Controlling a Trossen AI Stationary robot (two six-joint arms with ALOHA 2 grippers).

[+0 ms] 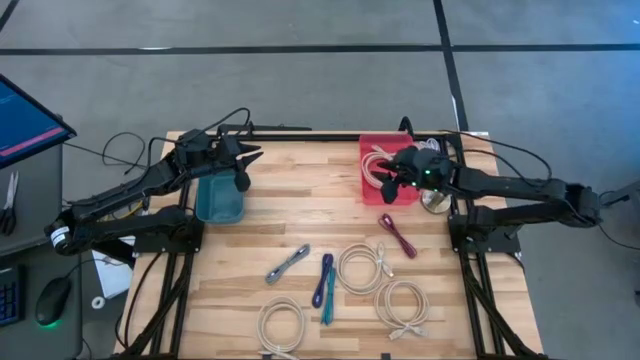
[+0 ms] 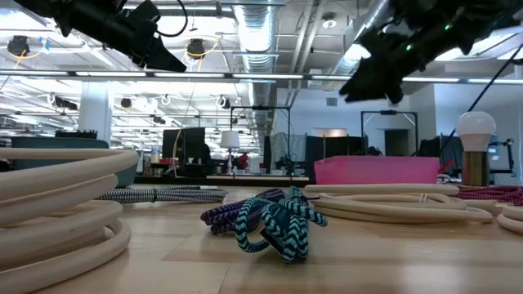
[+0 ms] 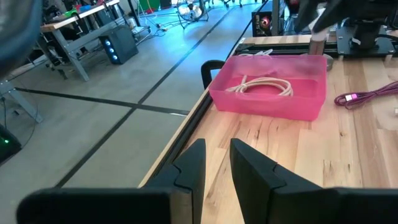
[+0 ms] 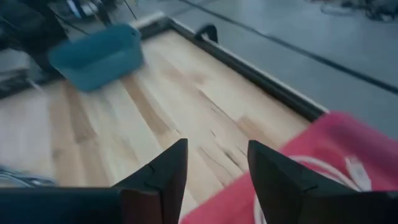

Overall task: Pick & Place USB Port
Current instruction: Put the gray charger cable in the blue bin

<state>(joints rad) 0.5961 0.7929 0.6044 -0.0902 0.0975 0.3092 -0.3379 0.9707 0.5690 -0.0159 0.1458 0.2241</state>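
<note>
A white USB cable (image 1: 378, 163) lies coiled in the pink bin (image 1: 372, 190) at the table's far right. The right gripper (image 1: 392, 181) hangs just above that bin, its fingers (image 4: 163, 171) spread apart with nothing between them. On the wooden table (image 1: 300, 215) nearer the front lie a maroon cable (image 1: 398, 235), more white coils (image 1: 361, 268), a blue cable (image 1: 322, 281) and a grey one (image 1: 287, 264). The left gripper (image 1: 244, 172) hovers over the teal bin (image 1: 220, 200), fingers slightly parted and empty.
</note>
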